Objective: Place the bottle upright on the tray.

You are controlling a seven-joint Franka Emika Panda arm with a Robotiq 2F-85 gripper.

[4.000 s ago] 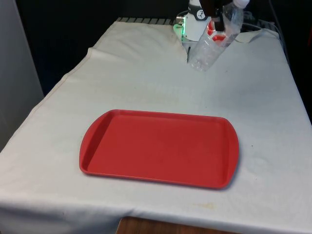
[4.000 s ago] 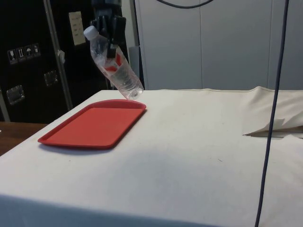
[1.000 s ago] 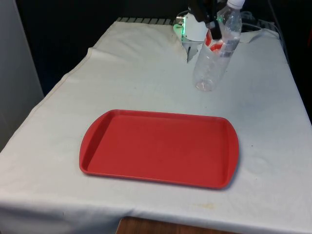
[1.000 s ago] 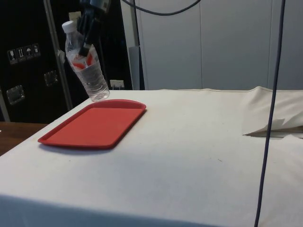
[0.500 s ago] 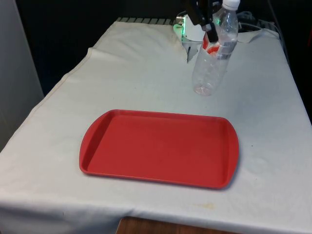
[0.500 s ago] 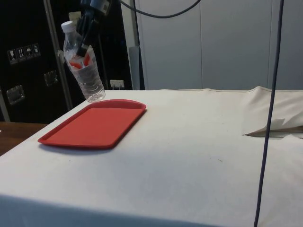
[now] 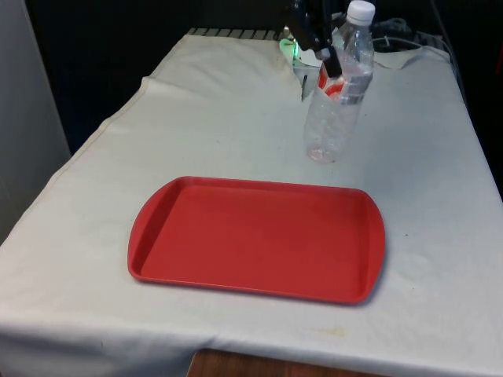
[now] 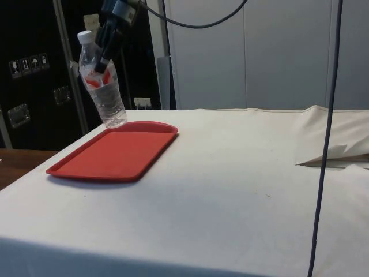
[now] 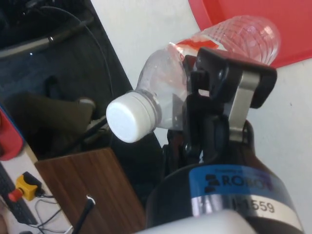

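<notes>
One clear plastic bottle (image 7: 336,94) hangs in my gripper (image 7: 325,49), my two fingers clamped on its upper body near the red label, just below the neck. It has a white cap (image 9: 128,117) and appears empty. I hold it in the air, nearly upright but tilted, cap end leaning toward the front view's right. Its base hovers above the white cloth (image 7: 196,118) just past the far edge of the red tray (image 7: 255,239), touching neither. In the side view the bottle (image 8: 102,83) sits over the tray's (image 8: 112,153) far end with my gripper (image 8: 104,55) gripping it from above at a slant. The tray lies flat on the table near the front edge.
</notes>
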